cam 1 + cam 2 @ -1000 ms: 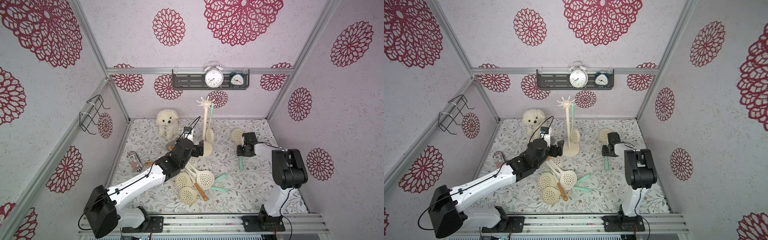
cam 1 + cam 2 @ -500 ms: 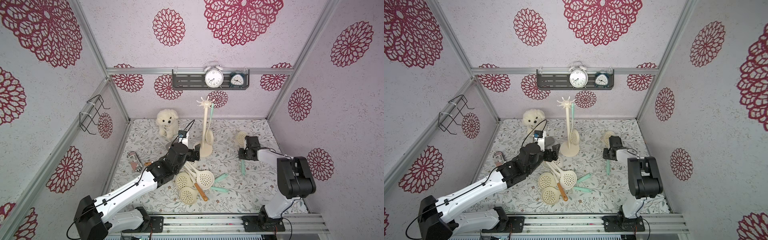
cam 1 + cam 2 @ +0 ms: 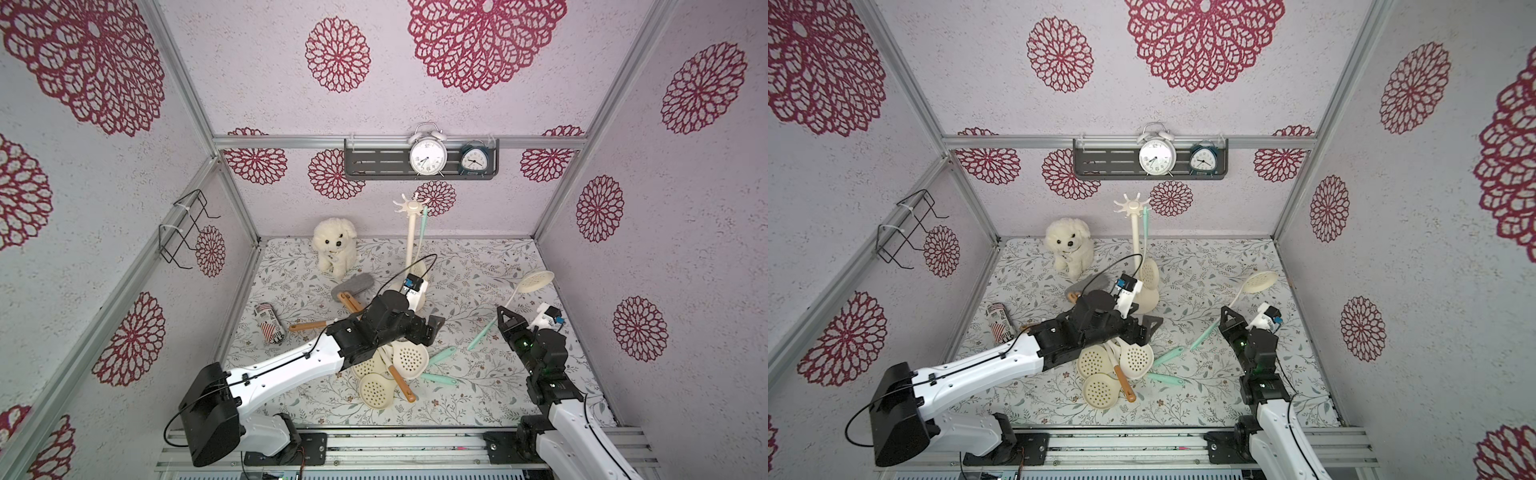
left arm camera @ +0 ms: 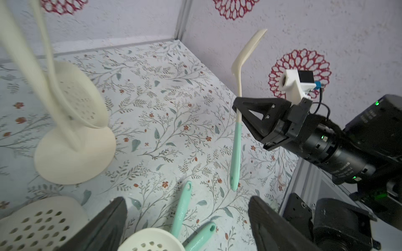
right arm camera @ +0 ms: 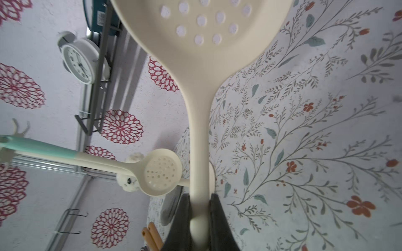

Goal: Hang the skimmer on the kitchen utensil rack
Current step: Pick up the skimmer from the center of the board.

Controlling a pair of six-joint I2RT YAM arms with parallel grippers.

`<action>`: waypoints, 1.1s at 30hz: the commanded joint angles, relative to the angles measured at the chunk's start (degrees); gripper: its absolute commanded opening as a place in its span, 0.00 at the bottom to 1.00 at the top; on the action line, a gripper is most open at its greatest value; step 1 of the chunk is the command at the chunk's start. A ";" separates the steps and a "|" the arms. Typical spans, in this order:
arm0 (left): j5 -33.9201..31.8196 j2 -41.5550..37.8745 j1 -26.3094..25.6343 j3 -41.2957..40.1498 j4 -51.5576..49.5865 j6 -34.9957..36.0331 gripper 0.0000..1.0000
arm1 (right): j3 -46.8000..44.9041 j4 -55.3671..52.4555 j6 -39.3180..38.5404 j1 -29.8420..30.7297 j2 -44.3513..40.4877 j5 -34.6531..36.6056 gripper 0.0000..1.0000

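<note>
Right wrist view: your right gripper (image 5: 200,203) is clamped on the skimmer (image 5: 199,130) by its cream shaft, bowl raised near the side wall (image 3: 623,270). Your left gripper (image 4: 187,201) gapes empty above loose skimmers (image 3: 409,359). Bare mat (image 3: 465,282) separates skimmer from kitchen utensil rack (image 3: 411,245), well apart.

Many skimmers (image 3: 409,359) in all: several heaped on the tabletop (image 3: 478,266), one hanging from the single rack (image 3: 411,237), and one raised skimmer (image 3: 536,281). Two clocks (image 3: 428,156) stand on one shelf (image 3: 374,160). There is one plush dog (image 3: 334,247), one striped can (image 3: 270,324), one wire basket (image 3: 183,230), one grey pad (image 3: 355,286), four loose wooden handles (image 3: 307,326) and two arms (image 3: 291,365).
</note>
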 commanded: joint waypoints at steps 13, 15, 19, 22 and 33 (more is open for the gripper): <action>4.28 16.21 -6.09 16.37 -6.73 8.52 0.82 | -2.99 -0.16 15.95 1.51 -7.34 -1.42 0.00; 4.40 18.04 -6.64 17.50 -7.20 8.89 0.79 | -2.98 -0.12 16.06 1.66 -7.58 -1.42 0.00; 3.99 20.98 -7.44 19.36 -8.29 9.28 0.69 | -2.90 -0.06 16.53 1.66 -7.95 -1.77 0.00; 3.99 22.62 -7.79 20.30 -8.68 9.47 0.60 | -2.93 -0.22 16.72 1.84 -8.17 -2.10 0.00; 4.69 24.95 -8.41 21.94 -9.43 9.77 0.21 | -3.16 0.09 17.93 2.17 -7.98 -2.32 0.00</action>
